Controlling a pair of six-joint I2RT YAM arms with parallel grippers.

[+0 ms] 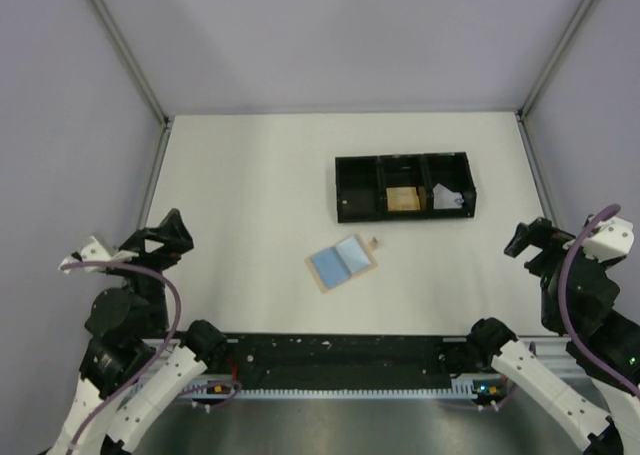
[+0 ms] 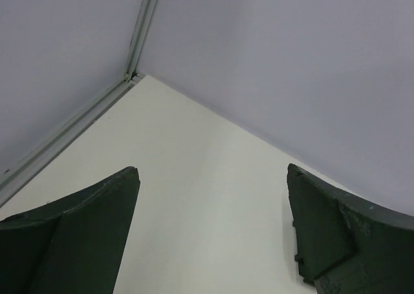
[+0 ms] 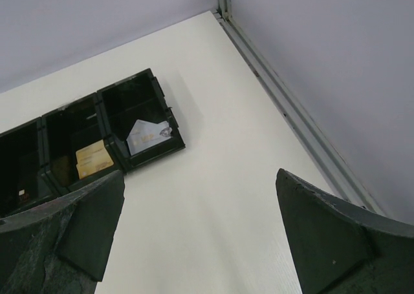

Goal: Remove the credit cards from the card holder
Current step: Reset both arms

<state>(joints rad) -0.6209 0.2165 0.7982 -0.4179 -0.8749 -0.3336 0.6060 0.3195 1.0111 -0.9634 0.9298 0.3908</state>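
Observation:
The card holder (image 1: 341, 264) lies open flat on the white table, blue-grey panels up inside a tan border; I cannot tell whether cards sit in it. A pale grey crumpled piece of plastic or paper lies in the right compartment of the black tray. My left gripper (image 1: 172, 237) (image 2: 212, 171) hovers at the left edge, open and empty, far from the holder. At the right edge my right gripper (image 1: 525, 243) (image 3: 200, 174) is also open, with nothing between its fingers.
The black three-compartment tray (image 1: 356, 188) (image 3: 155, 94) stands behind the holder; an orange-tan flat piece (image 1: 402, 199) (image 3: 94, 159) lies in its middle compartment. A small tan tab (image 1: 375, 241) sits by the holder's far corner. Grey walls with metal rails enclose the table.

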